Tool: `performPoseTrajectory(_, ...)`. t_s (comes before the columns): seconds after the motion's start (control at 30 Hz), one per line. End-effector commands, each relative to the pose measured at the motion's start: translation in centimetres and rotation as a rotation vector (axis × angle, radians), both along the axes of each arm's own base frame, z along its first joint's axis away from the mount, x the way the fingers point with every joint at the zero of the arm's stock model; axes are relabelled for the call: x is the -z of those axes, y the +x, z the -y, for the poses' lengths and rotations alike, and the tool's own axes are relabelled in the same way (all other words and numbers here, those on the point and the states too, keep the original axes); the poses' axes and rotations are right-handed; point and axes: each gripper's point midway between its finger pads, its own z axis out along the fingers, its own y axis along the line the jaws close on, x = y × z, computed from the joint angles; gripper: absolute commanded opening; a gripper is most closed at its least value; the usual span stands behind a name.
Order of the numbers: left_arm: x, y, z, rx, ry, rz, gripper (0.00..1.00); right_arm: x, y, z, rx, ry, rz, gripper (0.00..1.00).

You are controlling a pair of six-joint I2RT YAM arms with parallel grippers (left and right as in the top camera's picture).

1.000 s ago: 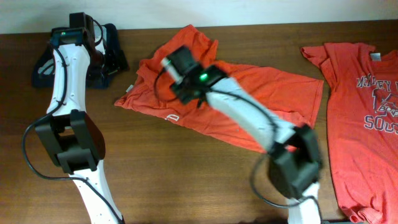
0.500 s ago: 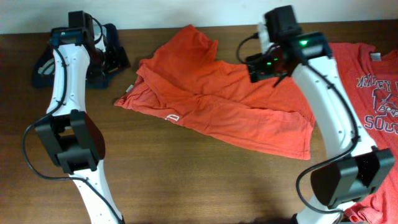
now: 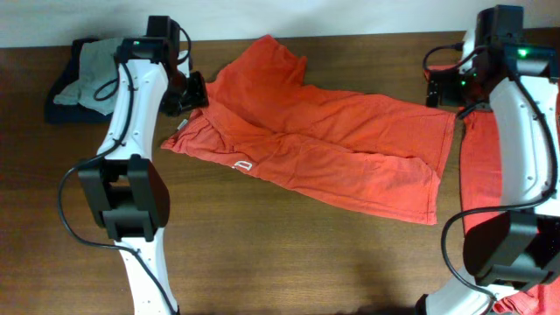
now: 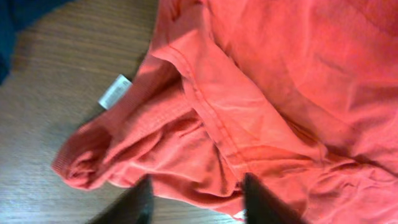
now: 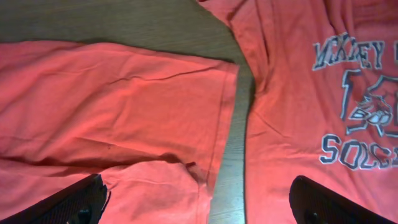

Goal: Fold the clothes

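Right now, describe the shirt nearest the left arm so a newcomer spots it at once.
On the wooden table, look at its middle. The orange-red T-shirt lies there crosswise and rumpled; unlike the shirt at the right edge, it shows no large white lettering.

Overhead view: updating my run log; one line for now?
middle shirt unfolded | left end effector at edge | right end effector open

Front of the table (image 3: pixel 280 262) is bare, tons of room. Thin gap between crumpled shirt (image 5: pixel 112 106) and printed shirt (image 5: pixel 311 93); dark clothes pile (image 3: pixel 66 101) hogs the back-left corner.
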Motion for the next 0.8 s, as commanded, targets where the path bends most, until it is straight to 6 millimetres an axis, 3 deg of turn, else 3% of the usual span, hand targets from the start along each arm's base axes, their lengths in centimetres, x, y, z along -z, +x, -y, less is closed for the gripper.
performPoseTrajectory(0.0,-1.8,0.0,0.7,0.020,0.014,0.038,0.24,0.0,-0.4,1.4,0.044,-0.002,-0.002,0.99)
performPoseTrajectory(0.17,-0.6,-0.2,1.6,0.041,0.040,0.015,0.12,0.0,-0.4,1.4,0.046,-0.003,-0.002,0.99)
performPoseTrajectory(0.37,3.1,-1.2,1.7,0.048,0.051,-0.096,0.01,0.0,-0.4,1.4,0.045,-0.003,-0.002,0.99)
performPoseTrajectory(0.57,6.6,-2.7,0.4,0.043,0.122,-0.212,0.01,0.0,-0.4,1.4,0.045,-0.003,-0.002,0.99)
performPoseTrajectory(0.77,8.2,-2.8,-1.6,0.005,0.223,-0.245,0.01,0.0,-0.4,1.4,0.045,-0.003,-0.002,0.99)
